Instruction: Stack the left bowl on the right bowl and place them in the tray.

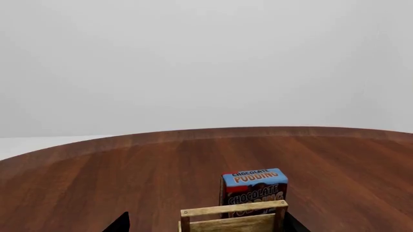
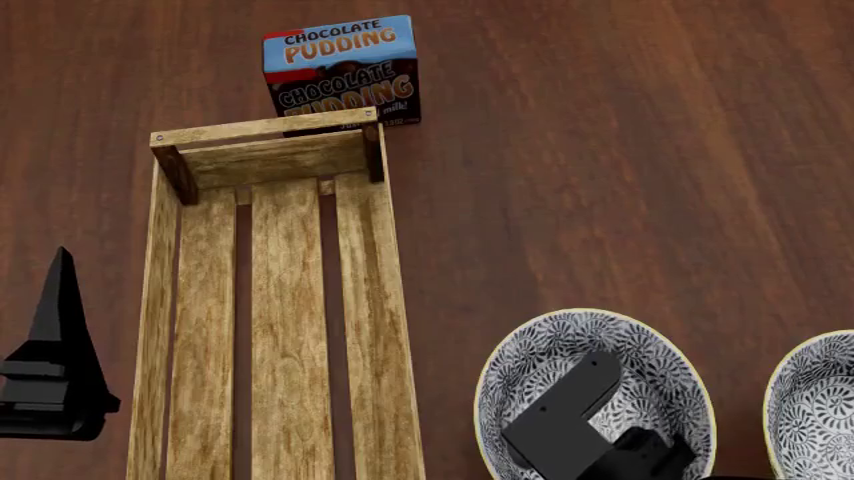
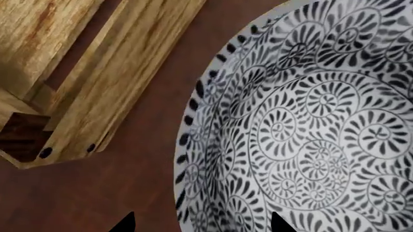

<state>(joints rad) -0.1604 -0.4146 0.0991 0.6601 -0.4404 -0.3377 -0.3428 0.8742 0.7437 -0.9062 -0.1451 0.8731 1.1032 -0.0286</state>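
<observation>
While your right gripper [image 2: 587,430] hangs over the left black-and-white patterned bowl [image 2: 534,365] (jaw spread unclear), the second bowl [image 2: 814,410] sits beside it, right of the empty light-wood slatted tray [image 2: 167,300].

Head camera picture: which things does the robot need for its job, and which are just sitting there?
Needed for the job:
- left bowl, with the right arm's fingers over it
- right bowl, partly cut off at the picture's edge
- tray, nothing in it

Just sitting there:
- chocolate pudding box, standing beyond the tray's far end
- table
</observation>
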